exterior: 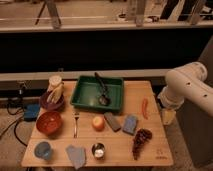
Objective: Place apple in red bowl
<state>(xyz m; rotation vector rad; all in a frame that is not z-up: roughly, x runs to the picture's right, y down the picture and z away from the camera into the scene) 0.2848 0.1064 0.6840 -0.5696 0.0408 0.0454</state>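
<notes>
Spotting the small round orange-yellow apple [98,122] sitting near the middle of the light wooden table [155,156], well apart from the pale two-finger gripper [168,116], which is hanging way over past the table's right edge. Standing spread wide there, pinching nothing. Lying between the two: a grey block [112,121] just beside the apple, a blue sponge [130,124], and a long thin red chili pepper [145,107] nearest the gripper.

Moving on to containers: round shallow red bowl [49,122] sitting on the left side, across a metal fork [76,122] from the apple, showing just its glossy inside. Behind it, a purple bowl [50,106] carrying yellow bananas [56,92]. Rectangular green plastic tray [80,102] sitting at the back, holding a dark long-handled utensil [102,91]. Along the front edge, a small blue cup [43,150] and a shiny little metal cup [98,150], something white showing inside the metal one. Dark grape bunch [141,139] lying at front right.

Arm-wise: thick white robot arm [186,82] showing at the right side, bending at a rounded joint and pointing down toward the gripper.
</notes>
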